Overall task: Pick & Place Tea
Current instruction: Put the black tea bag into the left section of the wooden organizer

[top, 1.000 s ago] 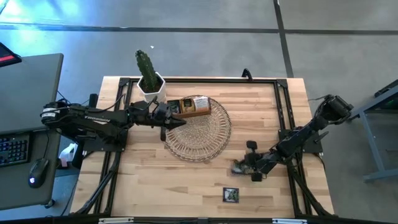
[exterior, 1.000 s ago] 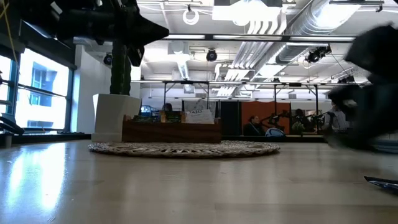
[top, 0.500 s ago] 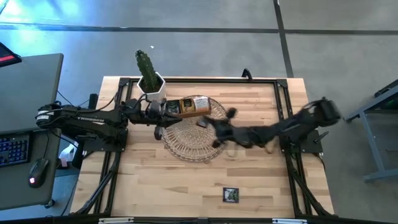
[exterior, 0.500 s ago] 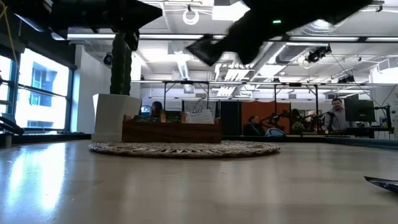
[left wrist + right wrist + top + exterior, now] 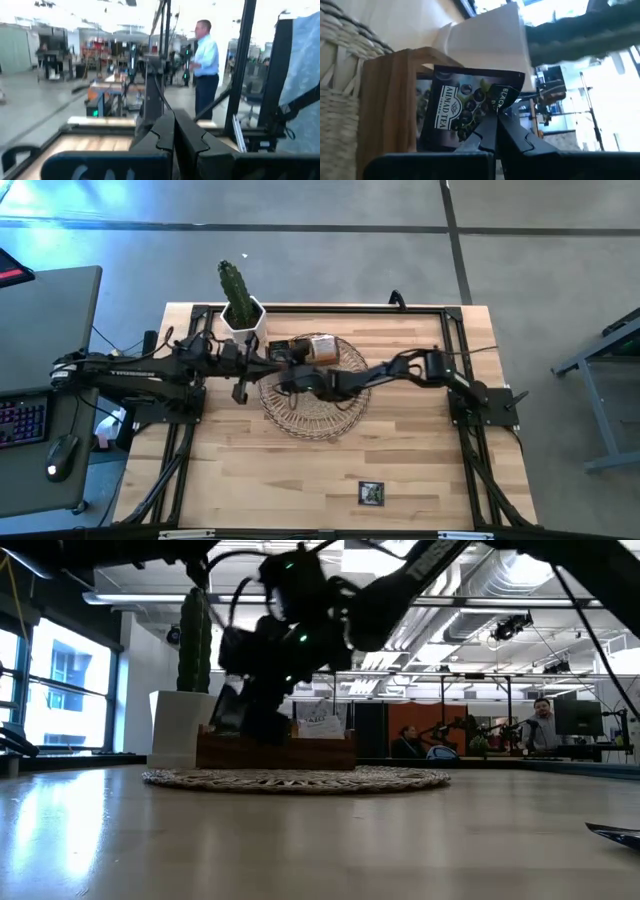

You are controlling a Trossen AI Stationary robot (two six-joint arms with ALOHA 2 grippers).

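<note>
**A:** Where is the right hand, and what is it doing?

**B:** It reaches across the round wicker mat to the wooden box at the mat's far edge. Its 2 fingers are pinched shut on 1 dark tea sachet, gripping the packet by its edge, right at the box's open side.

**A:** Why hold it by the edge?

**B:** Likely so the flat packet can slide upright into a compartment; I cannot tell which one.

**A:** And the left hand?

**B:** It hovers just beside the mat's left edge, near the potted cactus. Its fingers are pressed together with nothing between them. It seems to be waiting clear of the box.

**A:** Any other tea?

**B:** 1 more sachet lies flat on the tabletop near the front edge, well apart from both hands.
</note>
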